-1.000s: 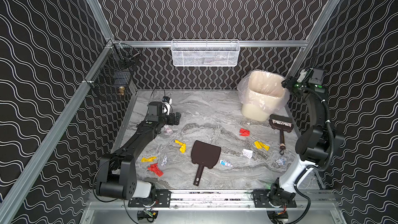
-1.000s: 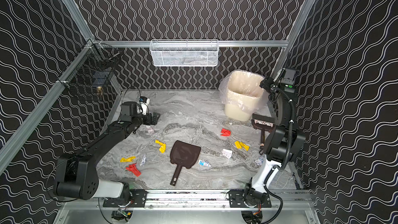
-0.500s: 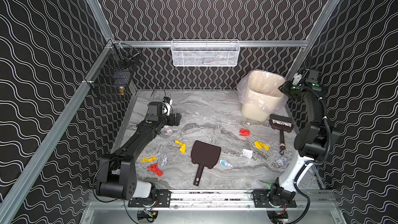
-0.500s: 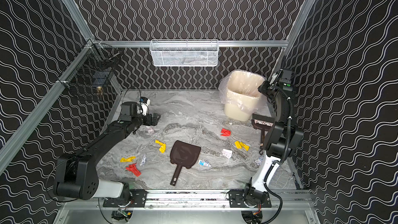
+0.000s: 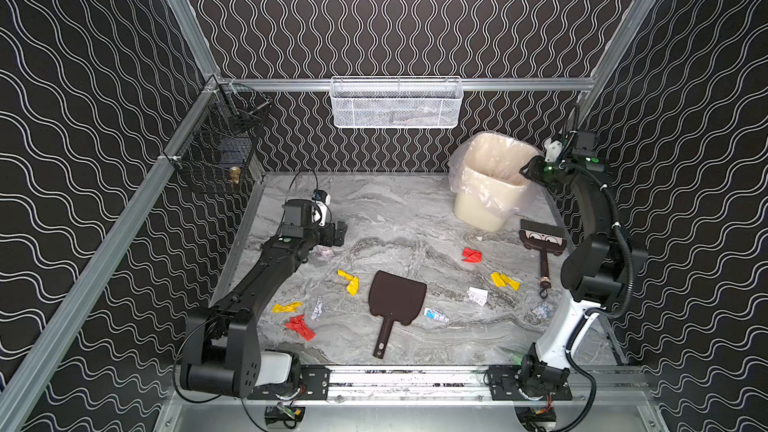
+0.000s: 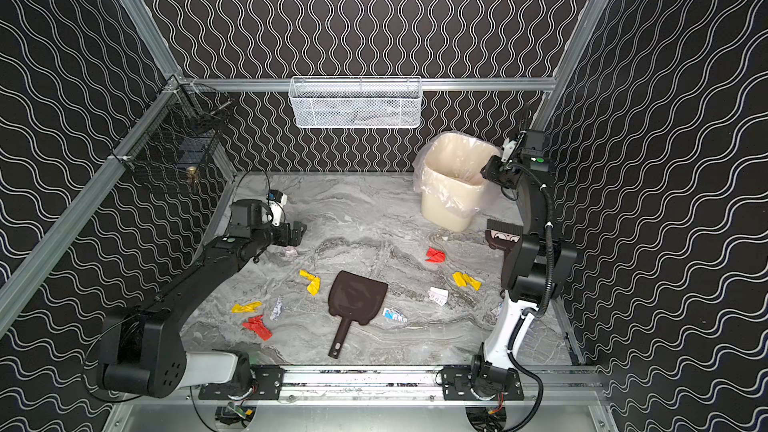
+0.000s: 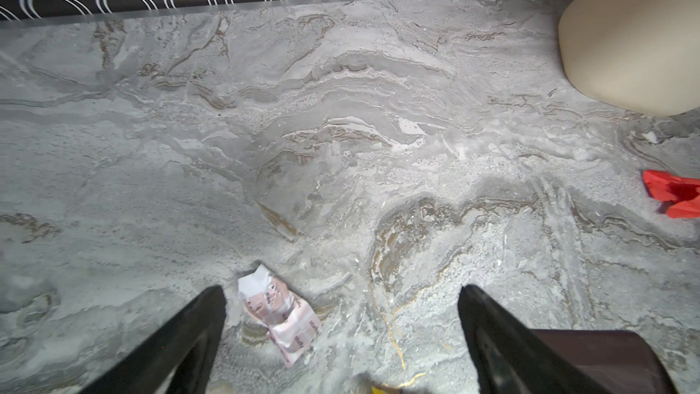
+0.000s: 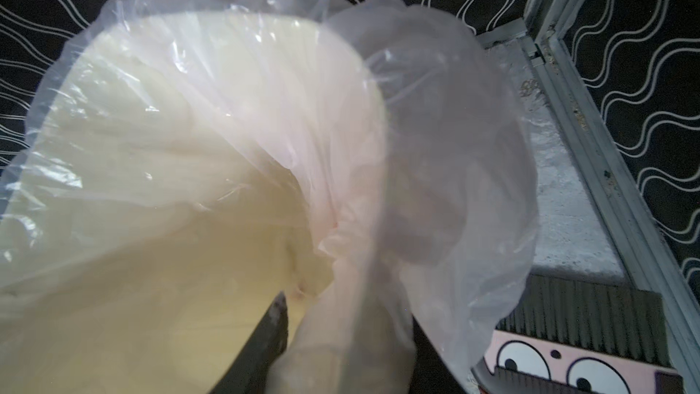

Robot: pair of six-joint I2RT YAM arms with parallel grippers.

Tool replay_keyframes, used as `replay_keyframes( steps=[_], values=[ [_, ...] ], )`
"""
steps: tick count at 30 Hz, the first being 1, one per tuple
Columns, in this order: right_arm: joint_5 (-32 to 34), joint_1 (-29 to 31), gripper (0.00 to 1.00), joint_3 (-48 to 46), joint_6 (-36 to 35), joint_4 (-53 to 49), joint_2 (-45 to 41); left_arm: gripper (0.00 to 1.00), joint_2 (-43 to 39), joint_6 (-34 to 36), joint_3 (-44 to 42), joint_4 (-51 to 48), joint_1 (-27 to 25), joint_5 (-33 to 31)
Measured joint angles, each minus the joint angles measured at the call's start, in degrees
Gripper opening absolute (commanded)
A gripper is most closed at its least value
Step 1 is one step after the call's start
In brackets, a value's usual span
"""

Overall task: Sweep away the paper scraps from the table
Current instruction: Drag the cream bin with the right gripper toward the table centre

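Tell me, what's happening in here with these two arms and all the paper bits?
Two robot arms are clearing paper scraps off a marble table, barely started. The scraps lie scattered; the dustpan and brush lie untouched. The left gripper hangs open just above a printed scrap. The right gripper is up at the bin's rim, where the clear liner bunches between both fingers; whether it's pinching the liner I can't tell.

The pinkish paper scrap [image 7: 278, 316] carries small print; only "study" reads, the rest illegible.
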Motion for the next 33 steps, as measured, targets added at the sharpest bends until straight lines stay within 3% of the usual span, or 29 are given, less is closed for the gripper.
replay_keyframes(
  steps=[11, 23, 33],
  values=[
    [-2.2, 6.5, 0.40, 0.6, -2.2, -0.6, 0.4, 0.99, -3.6, 0.6, -1.9, -2.1, 0.1, -2.9],
    [-7.2, 17.5, 0.40, -1.7, -3.7, -1.4, -0.7, 0.99, -7.5, 1.0, -4.3, -3.0, 1.1, -7.8],
    [-9.8, 25.1, 0.40, 2.1, -3.8, -3.4, 2.3, 0.99, -10.0, 0.3, -5.9, -3.5, 1.3, -9.4]
  ],
)
